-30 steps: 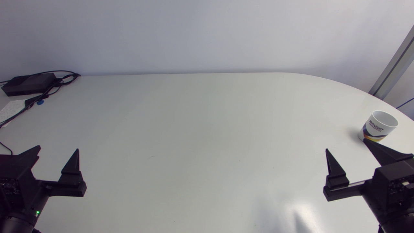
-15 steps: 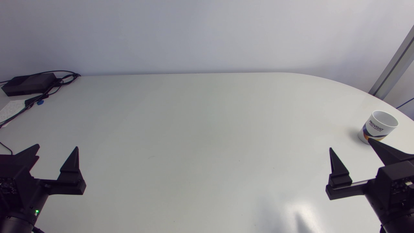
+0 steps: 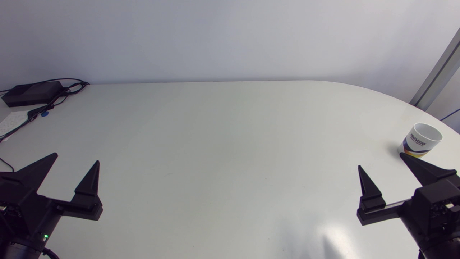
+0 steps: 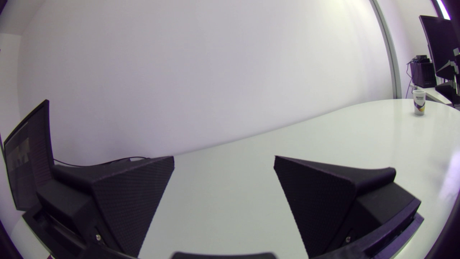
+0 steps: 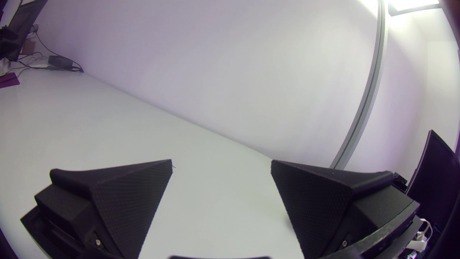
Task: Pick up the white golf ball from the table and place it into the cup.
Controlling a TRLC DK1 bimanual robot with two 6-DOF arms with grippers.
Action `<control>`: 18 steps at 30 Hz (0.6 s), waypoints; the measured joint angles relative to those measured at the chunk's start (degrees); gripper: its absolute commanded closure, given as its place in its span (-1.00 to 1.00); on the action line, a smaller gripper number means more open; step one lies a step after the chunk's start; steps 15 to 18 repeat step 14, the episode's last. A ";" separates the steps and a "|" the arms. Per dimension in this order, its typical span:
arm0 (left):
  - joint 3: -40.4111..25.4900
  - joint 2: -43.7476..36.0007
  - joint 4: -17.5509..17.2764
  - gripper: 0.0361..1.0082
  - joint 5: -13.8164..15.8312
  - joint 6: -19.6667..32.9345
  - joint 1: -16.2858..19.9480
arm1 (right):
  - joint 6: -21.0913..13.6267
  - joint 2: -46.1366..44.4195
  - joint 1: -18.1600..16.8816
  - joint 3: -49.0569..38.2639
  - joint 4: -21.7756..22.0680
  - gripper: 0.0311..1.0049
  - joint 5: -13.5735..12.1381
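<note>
At 8 o'clock on the table (image 3: 230,144), the left claw (image 3: 76,158) hangs well above it, its two wedges released and spread wide with nothing between them. Across at 4 o'clock the right claw (image 3: 380,160) is just as slack and holds nothing; each wrist view shows only tabletop between its fingers.

At the right claw's 1 o'clock stands the cup (image 3: 420,140), upright, mouth open. From above, the claw's outer finger overlaps the cup's foot; whether they touch cannot be told.

No view shows the ball. It is not on the table and not in either claw. Only part of the cup's white inner wall is visible, so the ball could lie inside unseen.

Judged from this, no step of the task can be counted as done. Either the ball has yet to be found, picked up and dropped in, or it is already in the cup, hidden.

For room, both claws have wide space toward 12 o'clock and toward each other. The cup sits close to the table's curved rim at 3 o'clock, so a nudge from the right claw could likely tip it or push it off. At 10 o'clock a box (image 3: 32,92), cables (image 3: 46,106) and a paper slip (image 3: 12,120) lie by the far rim, well apart from the left claw.
</note>
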 measured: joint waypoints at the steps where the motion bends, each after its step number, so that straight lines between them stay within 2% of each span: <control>1: -0.39 0.00 0.31 -0.97 0.44 0.02 0.00 | 0.02 0.00 0.00 0.00 0.04 -0.92 -0.02; 5: -0.70 0.00 0.13 -0.97 2.14 0.00 -0.22 | 0.63 0.00 0.00 0.00 0.13 -0.92 -0.07; 9: -0.70 0.00 -0.59 -0.97 3.82 -0.02 0.20 | 1.20 -0.02 -0.02 -0.81 2.38 -0.92 -0.09; 12: -0.70 0.09 -0.59 -0.97 3.91 -0.76 0.63 | 5.90 0.00 -0.20 -0.87 2.64 -0.92 0.31; 14: -0.70 0.11 -0.59 -0.97 4.04 -3.69 1.97 | 9.38 -0.02 -1.11 -0.92 2.67 -0.92 0.33; 18: -0.70 0.11 -0.59 -0.97 4.04 -3.69 1.97 | 9.38 -0.02 -1.11 -0.92 2.67 -0.92 0.33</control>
